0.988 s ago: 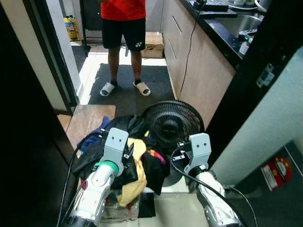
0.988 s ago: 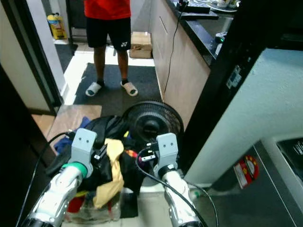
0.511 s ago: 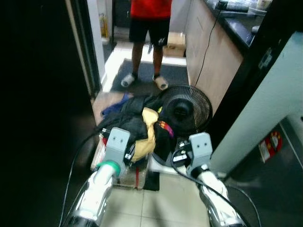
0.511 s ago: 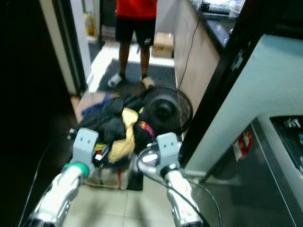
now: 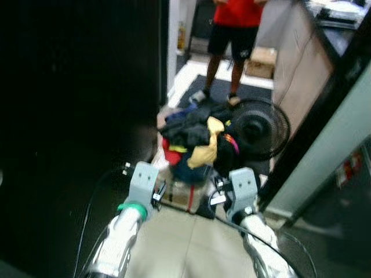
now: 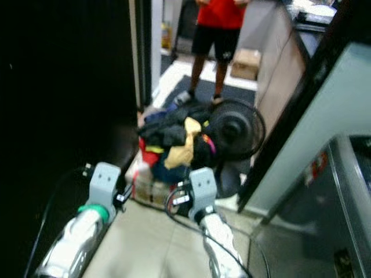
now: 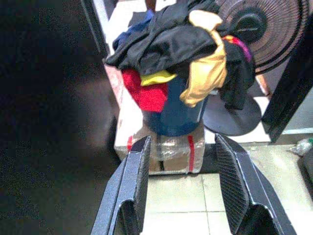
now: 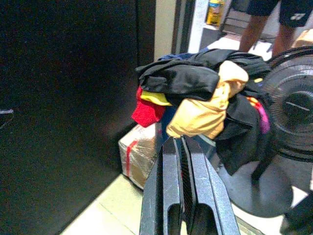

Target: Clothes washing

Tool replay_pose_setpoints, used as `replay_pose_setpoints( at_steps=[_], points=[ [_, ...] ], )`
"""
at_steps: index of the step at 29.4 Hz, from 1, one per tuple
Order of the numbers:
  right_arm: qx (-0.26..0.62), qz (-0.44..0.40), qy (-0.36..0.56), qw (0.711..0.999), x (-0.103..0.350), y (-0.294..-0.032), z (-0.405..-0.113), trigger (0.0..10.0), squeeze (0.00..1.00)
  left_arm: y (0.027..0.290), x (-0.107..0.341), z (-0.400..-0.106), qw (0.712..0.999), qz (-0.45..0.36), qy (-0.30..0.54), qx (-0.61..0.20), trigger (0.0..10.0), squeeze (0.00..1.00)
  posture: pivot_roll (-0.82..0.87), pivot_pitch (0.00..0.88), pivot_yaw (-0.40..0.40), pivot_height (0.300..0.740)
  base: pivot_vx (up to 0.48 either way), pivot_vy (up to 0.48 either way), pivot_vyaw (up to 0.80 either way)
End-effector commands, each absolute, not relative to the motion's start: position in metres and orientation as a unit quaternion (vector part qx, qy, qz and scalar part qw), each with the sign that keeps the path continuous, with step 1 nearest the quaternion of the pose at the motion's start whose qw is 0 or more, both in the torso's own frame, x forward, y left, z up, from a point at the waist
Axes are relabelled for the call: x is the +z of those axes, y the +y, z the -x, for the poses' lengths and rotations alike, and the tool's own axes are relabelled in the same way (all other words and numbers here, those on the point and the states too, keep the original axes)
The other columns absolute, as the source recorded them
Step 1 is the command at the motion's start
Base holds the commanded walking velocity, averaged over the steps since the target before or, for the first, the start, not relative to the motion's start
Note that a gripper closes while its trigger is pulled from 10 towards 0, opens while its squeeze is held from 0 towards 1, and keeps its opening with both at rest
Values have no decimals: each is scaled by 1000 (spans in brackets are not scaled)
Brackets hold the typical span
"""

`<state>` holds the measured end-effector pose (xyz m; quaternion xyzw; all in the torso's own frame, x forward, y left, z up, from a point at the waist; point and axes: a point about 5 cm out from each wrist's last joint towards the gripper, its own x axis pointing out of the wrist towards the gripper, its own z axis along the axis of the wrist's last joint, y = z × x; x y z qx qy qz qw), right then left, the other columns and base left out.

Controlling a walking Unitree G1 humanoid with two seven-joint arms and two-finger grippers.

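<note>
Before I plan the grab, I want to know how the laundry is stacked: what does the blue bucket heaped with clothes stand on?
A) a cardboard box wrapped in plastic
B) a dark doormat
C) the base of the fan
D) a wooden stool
A: in the left wrist view the blue bucket heaped with clothes sits on top of a plastic-wrapped cardboard box with red tape, beside the fan.

Both eye views are blurry, esp. the person (image 5: 235, 35) and fan (image 5: 258, 128) at the back, so you can't see small things well. Your left side is a big black wall (image 5: 69, 116), nearly no light. Bright light comes from the doorway floor (image 5: 186, 78) far ahead. Wrist views are sharper; the clothes pile (image 7: 181, 44) looks bright w/ dark shade under the box (image 7: 161, 147).
</note>
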<state>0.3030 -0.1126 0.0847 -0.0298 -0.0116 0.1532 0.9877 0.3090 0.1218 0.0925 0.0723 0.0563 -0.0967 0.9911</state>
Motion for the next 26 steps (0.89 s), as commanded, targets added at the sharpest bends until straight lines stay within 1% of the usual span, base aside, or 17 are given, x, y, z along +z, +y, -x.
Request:
replay_pose_setpoints(
  at_steps=[1,26],
  points=[
    [154,30,-12,988,85,-112,-303,10000,0,121,92,-309,991,-75,55,-98,10000,0,75,27,5,740,480,0,0],
    [153,35,-8,988,84,-114,-301,10000,0,120,91,-308,991,-74,55,-100,10000,0,71,31,4,740,473,0,0]
  ],
)
